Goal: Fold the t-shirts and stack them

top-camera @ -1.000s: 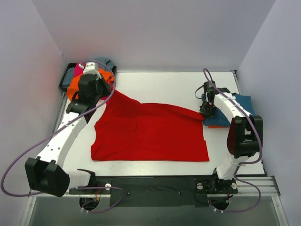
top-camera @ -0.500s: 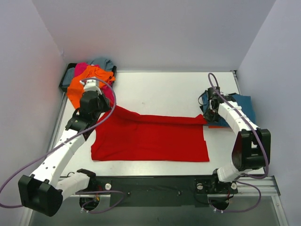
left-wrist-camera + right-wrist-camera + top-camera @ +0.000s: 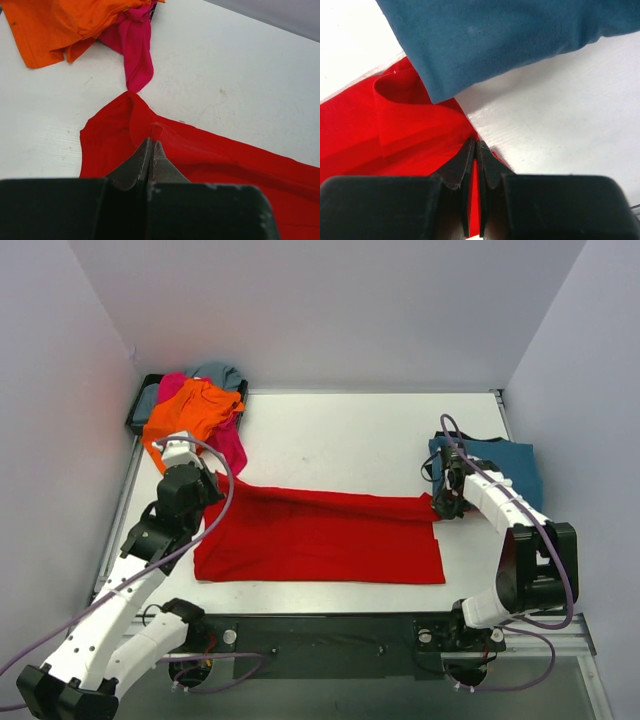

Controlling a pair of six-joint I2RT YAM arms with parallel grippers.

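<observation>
The bright red t-shirt [image 3: 320, 540] lies in a wide band across the middle of the table, its far edge doubled over toward the near side. My left gripper [image 3: 205, 488] is shut on its far left corner; the left wrist view shows red cloth [image 3: 225, 160] pinched at the tips [image 3: 151, 143]. My right gripper [image 3: 442, 505] is shut on the far right corner, with red cloth [image 3: 395, 130] between the jaws [image 3: 475, 146]. The folded teal blue t-shirt [image 3: 500, 465] lies just beyond the right gripper and overlaps the red corner [image 3: 510, 35].
A heap of orange [image 3: 195, 410], magenta [image 3: 232, 445] and grey-blue [image 3: 215, 372] t-shirts spills from a black bin [image 3: 138, 410] at the far left corner. White table [image 3: 340, 435] shows beyond the red shirt. Walls close in on three sides.
Both grippers have drawn toward the near edge, pulling the red shirt's far edge with them. The raised left corner has come down and the red band is narrower.
</observation>
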